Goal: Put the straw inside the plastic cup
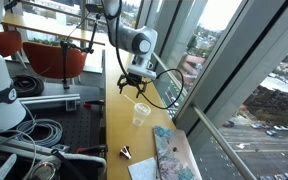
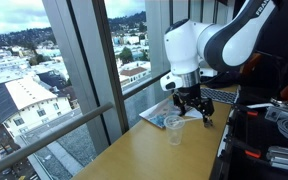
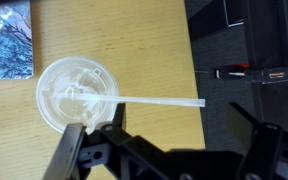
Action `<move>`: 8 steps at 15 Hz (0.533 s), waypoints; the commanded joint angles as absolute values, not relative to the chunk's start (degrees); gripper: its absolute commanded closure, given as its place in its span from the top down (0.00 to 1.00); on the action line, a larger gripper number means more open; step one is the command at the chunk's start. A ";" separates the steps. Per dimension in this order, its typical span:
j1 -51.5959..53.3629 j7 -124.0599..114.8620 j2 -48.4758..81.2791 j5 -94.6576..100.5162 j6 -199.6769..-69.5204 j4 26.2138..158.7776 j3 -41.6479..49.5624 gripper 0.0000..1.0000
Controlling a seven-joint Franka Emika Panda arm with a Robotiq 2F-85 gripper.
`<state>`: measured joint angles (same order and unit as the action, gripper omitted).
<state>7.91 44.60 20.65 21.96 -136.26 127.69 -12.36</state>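
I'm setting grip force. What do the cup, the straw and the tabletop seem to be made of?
The plastic cup: thin clear plastic, glossy; the table shows through it. The straw: probably pale plastic, smooth; too thin to be sure. The tabletop: wood or wood-look laminate, matte, warm tan.

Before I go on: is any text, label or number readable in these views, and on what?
No text can be read in any view.
On the printed picture: trees only, any print too blurred.
On the red-and-black tool: too small to read.
On the plastic cup and the straw: no lettering visible.
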 commanded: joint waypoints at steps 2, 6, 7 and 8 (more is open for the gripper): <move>8.81 41.46 23.29 24.72 -136.17 125.53 -10.34 1.00; 8.84 40.36 23.84 24.95 -135.42 124.45 -10.06 1.00; 8.87 40.19 23.89 25.06 -135.42 124.10 -10.00 1.00; 8.85 40.06 23.96 25.01 -135.11 123.46 -10.02 1.00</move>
